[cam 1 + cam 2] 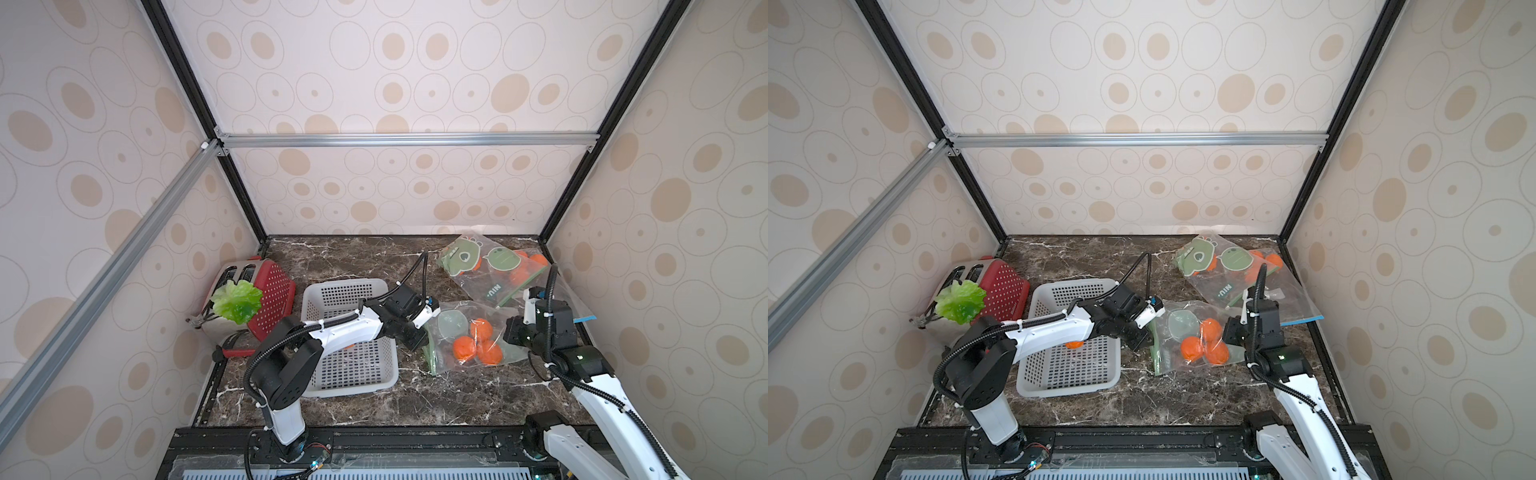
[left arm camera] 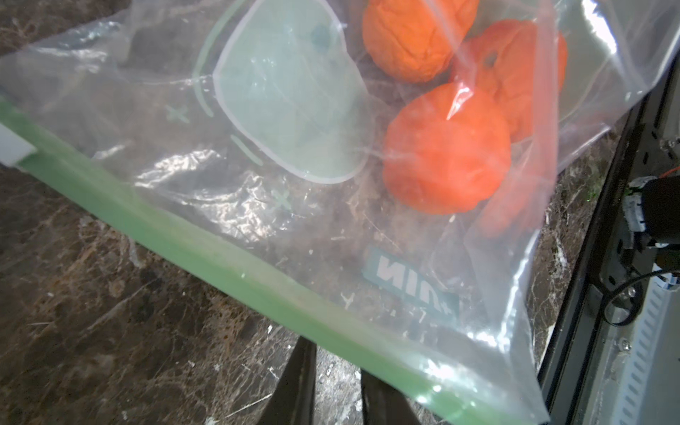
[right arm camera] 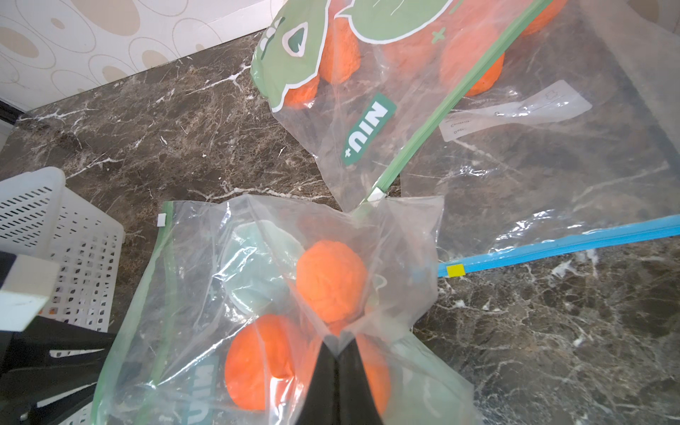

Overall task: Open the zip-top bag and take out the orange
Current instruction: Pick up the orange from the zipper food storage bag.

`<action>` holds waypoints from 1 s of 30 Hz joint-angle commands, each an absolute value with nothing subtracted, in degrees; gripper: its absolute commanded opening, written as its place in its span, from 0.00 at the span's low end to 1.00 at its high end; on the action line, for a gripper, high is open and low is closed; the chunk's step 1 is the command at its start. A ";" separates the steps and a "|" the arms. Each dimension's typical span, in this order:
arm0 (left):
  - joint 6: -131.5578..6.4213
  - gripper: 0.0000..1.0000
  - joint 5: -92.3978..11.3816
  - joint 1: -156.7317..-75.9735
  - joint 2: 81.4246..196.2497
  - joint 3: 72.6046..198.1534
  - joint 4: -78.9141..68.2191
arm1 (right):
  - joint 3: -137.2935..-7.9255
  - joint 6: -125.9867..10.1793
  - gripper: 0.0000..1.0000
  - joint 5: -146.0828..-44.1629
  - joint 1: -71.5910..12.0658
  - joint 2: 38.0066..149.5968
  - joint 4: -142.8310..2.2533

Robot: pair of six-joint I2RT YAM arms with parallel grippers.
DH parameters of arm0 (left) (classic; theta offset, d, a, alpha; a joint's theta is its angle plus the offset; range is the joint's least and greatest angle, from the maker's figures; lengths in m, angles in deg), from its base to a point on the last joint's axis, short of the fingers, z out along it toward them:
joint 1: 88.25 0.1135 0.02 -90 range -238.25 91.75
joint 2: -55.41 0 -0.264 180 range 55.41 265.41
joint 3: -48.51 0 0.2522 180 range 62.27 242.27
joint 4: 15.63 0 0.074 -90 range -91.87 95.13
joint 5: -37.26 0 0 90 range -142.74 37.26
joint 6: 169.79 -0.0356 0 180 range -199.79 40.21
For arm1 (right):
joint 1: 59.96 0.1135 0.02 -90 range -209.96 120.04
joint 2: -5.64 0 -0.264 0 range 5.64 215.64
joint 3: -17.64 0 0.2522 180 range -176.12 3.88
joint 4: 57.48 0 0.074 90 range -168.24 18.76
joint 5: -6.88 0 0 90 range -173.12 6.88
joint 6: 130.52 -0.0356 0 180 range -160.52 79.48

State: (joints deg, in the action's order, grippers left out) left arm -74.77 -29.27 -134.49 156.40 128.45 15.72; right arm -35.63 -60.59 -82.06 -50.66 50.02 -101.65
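Green zip [image 2: 239,272] looks shut | oranges [image 2: 445,147] inside bag [image 2: 257,206] | my right jaws pinch bag | my left jaws: cannot tell

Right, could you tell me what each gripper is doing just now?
Left gripper: at the green zip edge of the bag, tips hidden; cannot tell.
Right gripper: shut on the bag.

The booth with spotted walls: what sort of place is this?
Likely a robot test booth styled as a kitchen: marble-look counter, red toaster, and a left arm and right arm at a zip-top bag.
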 commanded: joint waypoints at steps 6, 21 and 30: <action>-70.53 0.27 -24.63 -136.07 156.58 125.38 -1.00 | -34.70 -60.91 0.00 -82.39 -51.07 49.91 -101.45; -70.31 0.44 -24.05 -136.64 167.33 128.36 -9.54 | -34.70 -60.96 0.00 -82.60 -51.09 50.17 -101.45; -74.10 0.57 -22.56 -138.23 168.96 129.05 -9.78 | -34.70 -60.91 0.00 -82.51 -51.08 50.29 -101.33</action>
